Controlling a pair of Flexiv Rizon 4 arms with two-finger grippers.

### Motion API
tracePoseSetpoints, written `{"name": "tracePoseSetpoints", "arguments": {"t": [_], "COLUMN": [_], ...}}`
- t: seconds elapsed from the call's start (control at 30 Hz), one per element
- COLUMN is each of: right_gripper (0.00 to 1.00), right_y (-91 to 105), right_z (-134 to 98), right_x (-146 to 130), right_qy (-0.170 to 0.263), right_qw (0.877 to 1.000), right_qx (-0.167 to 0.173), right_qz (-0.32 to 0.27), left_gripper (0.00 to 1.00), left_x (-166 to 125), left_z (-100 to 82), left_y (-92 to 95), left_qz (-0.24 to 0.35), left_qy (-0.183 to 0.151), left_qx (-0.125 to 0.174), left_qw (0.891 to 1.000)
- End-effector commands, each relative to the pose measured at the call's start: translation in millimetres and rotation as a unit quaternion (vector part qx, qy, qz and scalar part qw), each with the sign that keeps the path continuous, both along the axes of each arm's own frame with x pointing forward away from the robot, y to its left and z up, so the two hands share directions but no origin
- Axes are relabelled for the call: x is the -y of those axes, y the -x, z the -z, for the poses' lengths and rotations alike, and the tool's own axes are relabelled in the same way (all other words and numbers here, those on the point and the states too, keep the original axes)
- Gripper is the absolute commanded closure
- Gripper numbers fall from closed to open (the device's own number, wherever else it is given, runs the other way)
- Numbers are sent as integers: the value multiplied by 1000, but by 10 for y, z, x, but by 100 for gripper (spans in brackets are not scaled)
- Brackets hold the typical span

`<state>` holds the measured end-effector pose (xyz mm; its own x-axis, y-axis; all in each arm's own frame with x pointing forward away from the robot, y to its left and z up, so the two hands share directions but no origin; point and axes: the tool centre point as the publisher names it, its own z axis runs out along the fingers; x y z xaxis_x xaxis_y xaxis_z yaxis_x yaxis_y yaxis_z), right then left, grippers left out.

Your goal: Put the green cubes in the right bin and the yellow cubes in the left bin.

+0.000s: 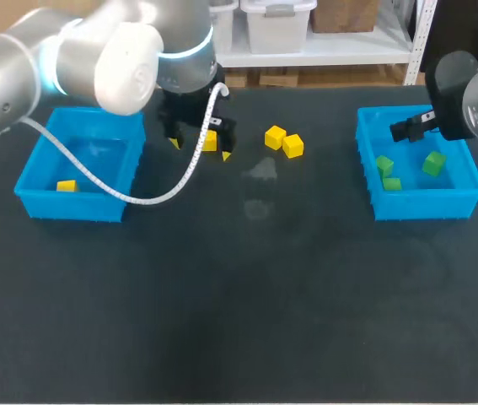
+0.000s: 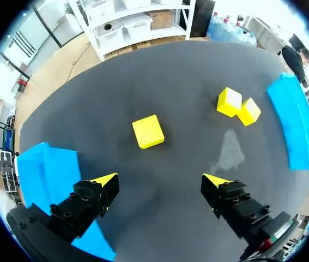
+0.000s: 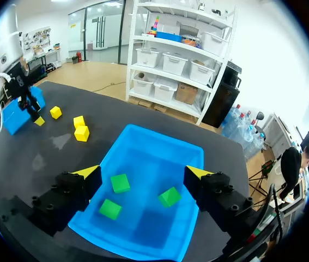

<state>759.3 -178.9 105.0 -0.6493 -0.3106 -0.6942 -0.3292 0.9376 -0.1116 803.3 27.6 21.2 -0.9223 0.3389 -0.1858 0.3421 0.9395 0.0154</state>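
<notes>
The left claw (image 2: pixel 159 183) hangs spread wide over the dark desk (image 1: pixel 247 321), with a small yellow cube (image 2: pixel 147 131) lying just ahead of its fingertips. A touching pair of yellow cubes (image 1: pixel 275 136) sits farther off. A fourth yellow cube (image 1: pixel 67 186) lies in the left blue plastic bin (image 1: pixel 70 207). The right claw (image 3: pixel 143 173), equally wide, hovers above the right blue plastic bin (image 3: pixel 159 134), which holds three green cubes (image 3: pixel 120 183).
</notes>
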Motion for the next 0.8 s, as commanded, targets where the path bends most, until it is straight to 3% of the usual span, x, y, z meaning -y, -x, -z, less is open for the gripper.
{"name": "tracePoseSetpoints", "arguments": {"t": [0.03,0.4,0.77,0.8], "right_gripper": [0,0,0,0], "right_y": [4,4,4,4], "right_z": [16,16,16,16], "right_x": [-1,-1,-1,-1], "right_qy": [-1,-1,-1,-1], "right_qw": [1000,1000,1000,1000], "right_qx": [4,4,4,4], "right_qz": [0,0,0,0], "left_gripper": [0,0,0,28], "left_x": [103,178,187,184], "left_z": [51,140,298,306], "left_y": [-196,-425,-436,-438], "left_qz": [-7,-13,-12,-13], "left_qy": [-7,-25,-46,-45], "left_qx": [-11,-21,-34,-35], "left_qw": [1000,999,998,998]}}
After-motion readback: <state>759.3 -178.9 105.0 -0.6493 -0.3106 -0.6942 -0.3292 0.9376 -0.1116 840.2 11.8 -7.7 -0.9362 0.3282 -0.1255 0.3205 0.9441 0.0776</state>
